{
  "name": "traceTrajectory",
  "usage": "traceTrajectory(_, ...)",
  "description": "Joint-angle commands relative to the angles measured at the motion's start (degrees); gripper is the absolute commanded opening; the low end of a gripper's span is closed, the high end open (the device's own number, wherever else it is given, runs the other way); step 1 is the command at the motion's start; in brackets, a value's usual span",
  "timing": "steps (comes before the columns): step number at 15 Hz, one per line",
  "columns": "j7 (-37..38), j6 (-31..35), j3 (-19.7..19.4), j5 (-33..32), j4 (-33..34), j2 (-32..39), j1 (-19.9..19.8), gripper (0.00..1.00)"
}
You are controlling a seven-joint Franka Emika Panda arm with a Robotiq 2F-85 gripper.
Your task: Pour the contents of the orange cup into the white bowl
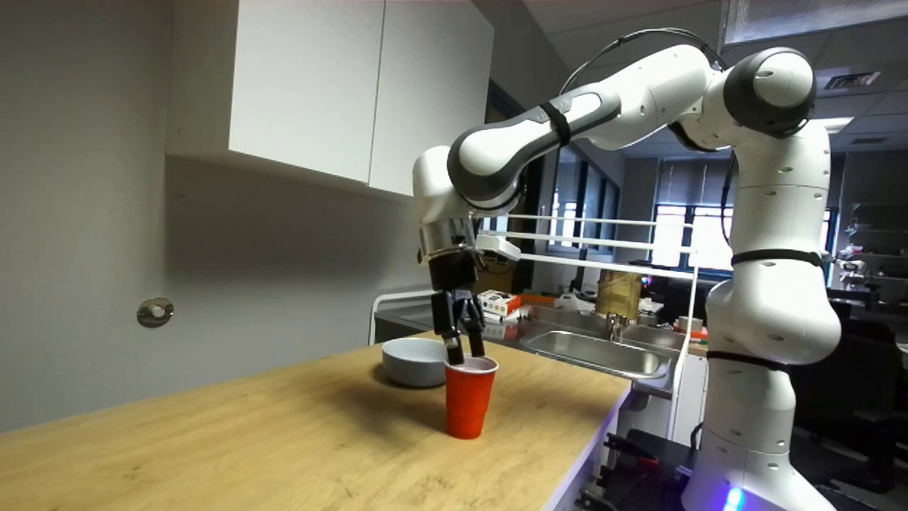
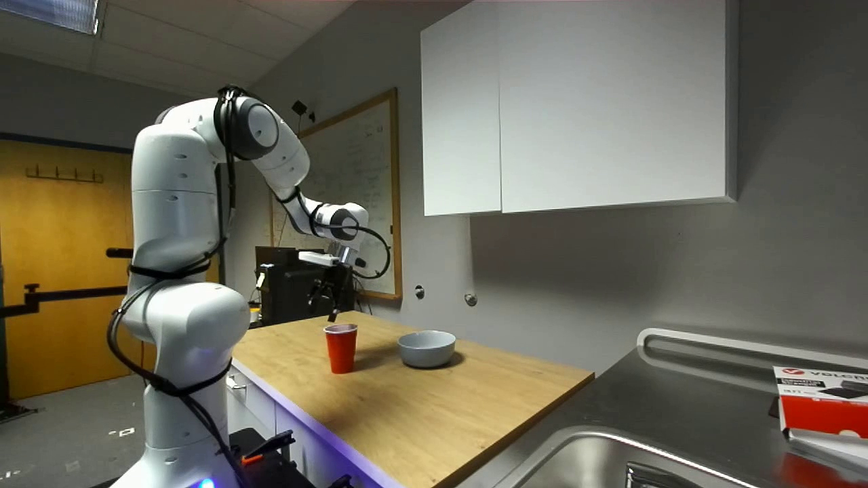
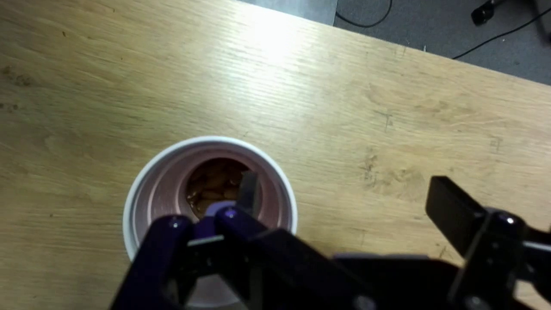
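The orange cup [image 1: 469, 403] stands upright on the wooden counter, also seen in an exterior view [image 2: 341, 352]. The wrist view looks down into the cup [image 3: 165, 193], where brown, nut-like pieces [image 3: 213, 183] lie at the bottom. The white bowl [image 1: 411, 363] sits upright beside the cup nearer the wall, also in an exterior view [image 2: 427, 351]; it is outside the wrist view. My gripper [image 1: 466, 356] is open, pointing down just above the cup's rim. In the wrist view, one finger of the gripper [image 3: 344, 189] overlaps the cup's mouth; the other is off to its right, over counter.
The wooden counter [image 1: 284, 433] runs along the wall, with a white cabinet [image 1: 305, 85] overhead. A metal sink [image 1: 596, 351] and a red-white box [image 2: 824, 407] are beyond the counter's end. A white rail frame [image 1: 603, 241] stands behind the arm.
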Motion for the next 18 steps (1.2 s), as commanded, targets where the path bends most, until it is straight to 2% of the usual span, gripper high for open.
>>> traceTrajectory(1,1.8,3.1,0.3,-1.5,1.2,2.3,-0.2,1.00)
traceTrajectory(8,3.4,5.3,0.1,-1.9,1.6,6.7,0.2,1.00)
traceTrajectory(9,3.4,5.6,0.1,-1.9,1.6,7.1,0.2,0.75)
traceTrajectory(10,3.6,5.9,0.1,-1.9,1.6,7.4,0.3,0.75)
traceTrajectory(17,5.5,7.0,0.0,-1.9,1.8,8.1,0.5,0.20)
traceTrajectory(18,5.7,5.1,0.0,-1.9,2.1,6.6,0.4,0.14)
